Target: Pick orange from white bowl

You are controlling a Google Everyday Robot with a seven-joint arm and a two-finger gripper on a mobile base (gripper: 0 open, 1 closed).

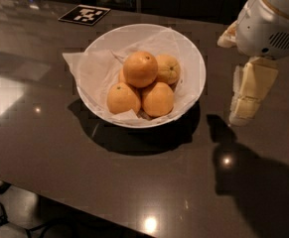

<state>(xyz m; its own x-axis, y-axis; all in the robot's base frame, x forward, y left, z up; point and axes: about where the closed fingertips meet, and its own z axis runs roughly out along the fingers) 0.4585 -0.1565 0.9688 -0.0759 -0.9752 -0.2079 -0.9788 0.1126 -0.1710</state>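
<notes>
The white bowl (188,58), lined with crumpled white paper, stands on the dark table. Several orange fruits lie piled in it. The orange (140,69), the roundest and deepest in colour, sits on top of the pile. Paler fruits lie under and beside it, at the front left (123,98), front right (158,99) and back right (168,68). My gripper (246,100) hangs from the white arm at the right, above the table and just right of the bowl's rim. It holds nothing that I can see.
A black-and-white marker card (84,15) lies on the table behind the bowl at the left. The dark glossy table (59,148) runs to a front edge at the lower left. The arm's shadow falls on the table at the lower right.
</notes>
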